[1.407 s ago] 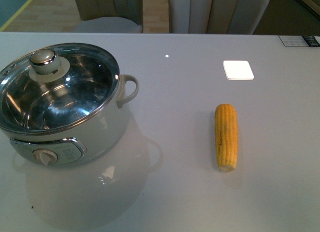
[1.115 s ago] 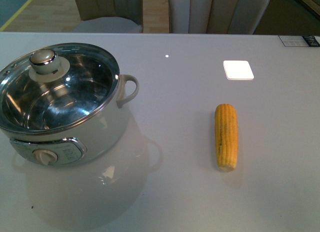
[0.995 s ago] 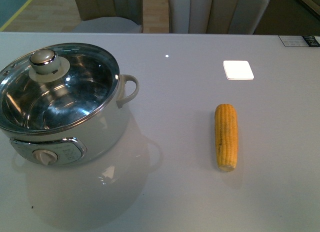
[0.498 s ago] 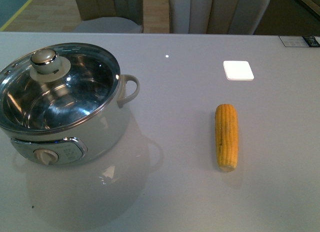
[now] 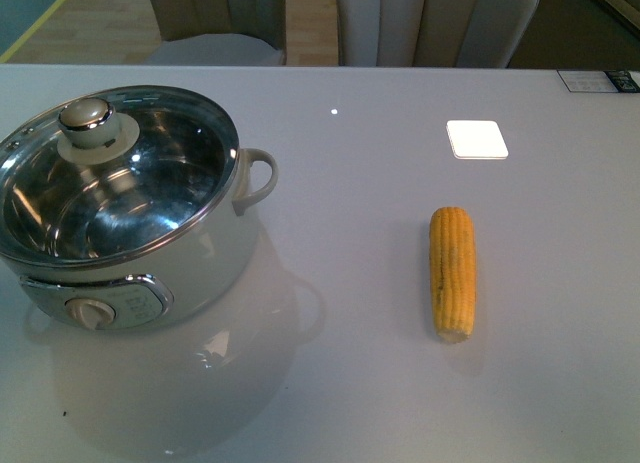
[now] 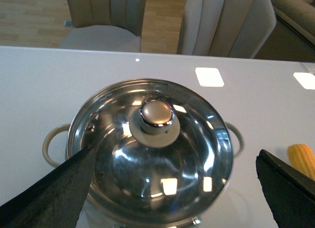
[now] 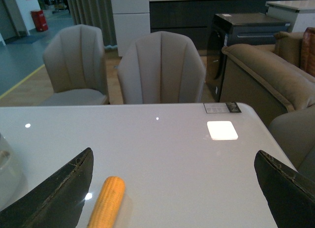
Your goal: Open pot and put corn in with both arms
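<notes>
The white pot [image 5: 130, 253] stands at the left of the table, closed by a glass lid [image 5: 115, 183] with a round knob [image 5: 88, 121]. The yellow corn [image 5: 453, 272] lies flat to the right, well apart from it. Neither arm shows in the front view. In the left wrist view my left gripper [image 6: 174, 188] hovers open above the lid [image 6: 152, 154], its black fingers [image 6: 54, 188] spread wide; the knob [image 6: 156, 114] sits just beyond them. My right gripper [image 7: 172, 188] is open above the table, with the corn [image 7: 107, 202] beside one finger [image 7: 54, 191].
Upholstered chairs [image 5: 435, 23] stand behind the table's far edge [image 5: 320, 67]. A sofa [image 7: 266, 85] sits past the right end. A small label [image 5: 598, 81] lies at the far right corner. Bright light reflections [image 5: 476, 139] show on the glossy tabletop.
</notes>
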{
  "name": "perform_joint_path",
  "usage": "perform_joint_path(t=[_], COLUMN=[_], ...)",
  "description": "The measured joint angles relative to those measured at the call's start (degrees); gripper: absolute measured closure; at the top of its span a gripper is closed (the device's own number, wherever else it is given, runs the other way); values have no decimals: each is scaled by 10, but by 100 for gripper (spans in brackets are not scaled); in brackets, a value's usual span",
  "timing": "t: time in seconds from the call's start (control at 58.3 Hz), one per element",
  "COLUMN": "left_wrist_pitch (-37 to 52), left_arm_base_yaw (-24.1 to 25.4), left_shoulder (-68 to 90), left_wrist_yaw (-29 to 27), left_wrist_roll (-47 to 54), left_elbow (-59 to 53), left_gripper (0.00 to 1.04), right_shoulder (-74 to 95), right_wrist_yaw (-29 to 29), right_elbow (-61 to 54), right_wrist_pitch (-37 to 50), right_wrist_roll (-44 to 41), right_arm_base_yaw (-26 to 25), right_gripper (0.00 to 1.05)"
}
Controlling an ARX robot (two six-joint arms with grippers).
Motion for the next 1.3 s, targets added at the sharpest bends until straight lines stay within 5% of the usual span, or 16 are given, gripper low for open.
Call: perform_joint_path(t=[0.36, 1.218, 1.304], left_wrist_pitch=[198, 228, 228], left_arm_base_yaw=[-17, -56, -56], left_shoulder=[349, 536, 537], left_wrist_yaw=[-32, -78, -77], left_wrist_roll=[10, 63, 62], left_elbow=[109, 255, 255], left_gripper=[7, 7, 18], right_shoulder=[0, 0, 0], right_wrist_yaw=[0, 0, 0], right_elbow=[0, 0, 0], right_wrist_pitch=[0, 0, 0], right_wrist_roll=[0, 0, 0], right_arm_base_yaw=[0, 0, 0], right_gripper=[9, 9, 9])
